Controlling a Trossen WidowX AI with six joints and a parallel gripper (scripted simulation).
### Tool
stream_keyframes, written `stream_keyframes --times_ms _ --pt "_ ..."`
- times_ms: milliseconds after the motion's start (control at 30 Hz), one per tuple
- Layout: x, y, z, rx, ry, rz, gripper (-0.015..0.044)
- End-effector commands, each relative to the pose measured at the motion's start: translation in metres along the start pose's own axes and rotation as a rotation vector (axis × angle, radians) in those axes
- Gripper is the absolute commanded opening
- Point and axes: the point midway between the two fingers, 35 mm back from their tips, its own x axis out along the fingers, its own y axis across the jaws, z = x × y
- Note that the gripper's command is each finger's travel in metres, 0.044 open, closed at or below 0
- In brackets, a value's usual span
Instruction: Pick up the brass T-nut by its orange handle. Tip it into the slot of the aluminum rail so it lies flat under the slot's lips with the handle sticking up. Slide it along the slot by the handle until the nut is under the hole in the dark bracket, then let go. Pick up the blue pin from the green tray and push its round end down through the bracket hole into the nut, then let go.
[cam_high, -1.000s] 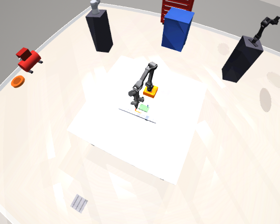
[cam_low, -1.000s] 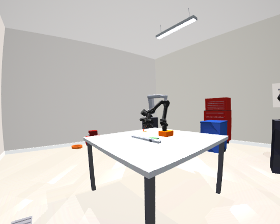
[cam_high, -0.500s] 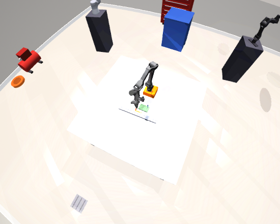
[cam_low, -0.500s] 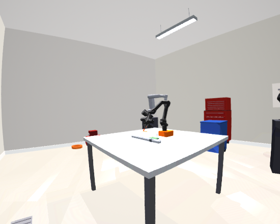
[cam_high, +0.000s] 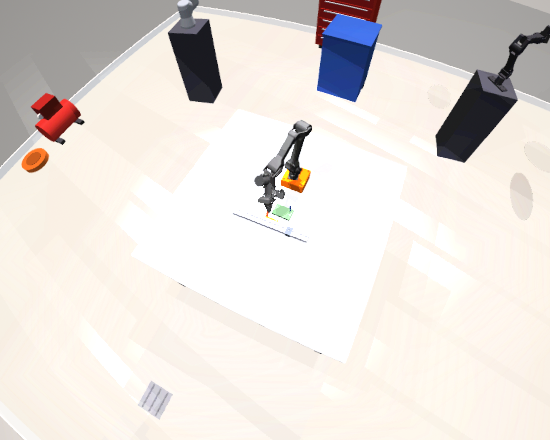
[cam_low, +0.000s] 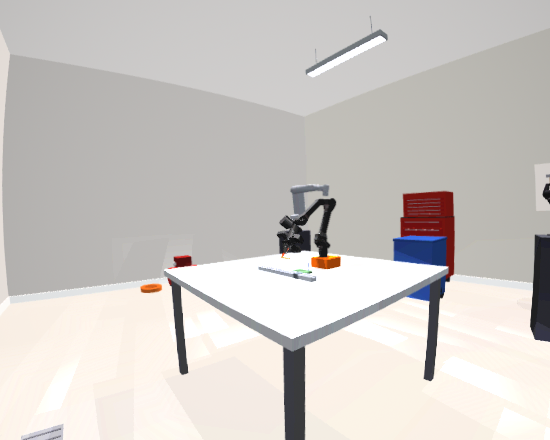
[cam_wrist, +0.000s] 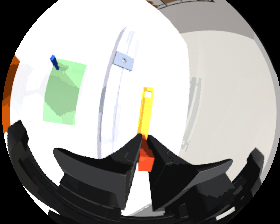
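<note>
Brass T-nut (cam_high: 272, 219) (cam_low: 285, 257) (cam_wrist: 146, 111) is found gripped by its orange handle (cam_high: 267, 214) (cam_low: 283, 255) (cam_wrist: 145, 156) in our nearly closed gripper (cam_high: 268, 210) (cam_low: 285, 251) (cam_wrist: 145, 137), beside the rail (cam_high: 255, 221) (cam_low: 272, 271) (cam_wrist: 107, 100), whose bracket (cam_high: 289, 231) (cam_low: 296, 275) (cam_wrist: 123, 61) stands toward eleven o'clock in the wrist view. We should align the nut lengthwise with the slot, then tip it in gently, keeping our grip firm. It appears as a long, narrow yellow bar with a pale square mark near its twelve o'clock end.
</note>
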Motion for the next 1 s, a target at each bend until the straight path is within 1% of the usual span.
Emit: stream_keyframes --times_ms 0,967 --pt "-0.001 0.003 0.002 -0.009 -0.004 -0.009 -0.015" --pt "0.031 0.033 -0.007 -0.009 -0.01 -0.009 -0.015"
